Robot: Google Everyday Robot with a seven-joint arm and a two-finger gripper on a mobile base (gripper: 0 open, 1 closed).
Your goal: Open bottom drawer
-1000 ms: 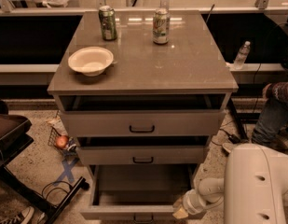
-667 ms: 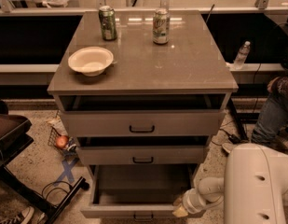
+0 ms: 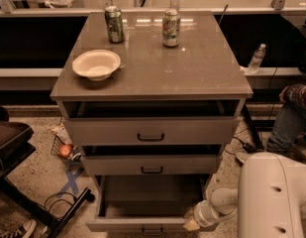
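already out: bottom drawer (image 3: 147,198) stands well forward, lowest in cabinet (image 3: 197,68), near me. my gripper (image 3: 192,225) at its front right corner; grip state, cannot tell. risk: further pull overruns stops, or arm snags front.

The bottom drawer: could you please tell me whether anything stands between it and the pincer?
Nothing visible does. The pincer is right at the right end of the front of the bottom drawer, which is already pulled well out. The floor ahead of the drawer lies outside the camera view, so I cannot judge that.
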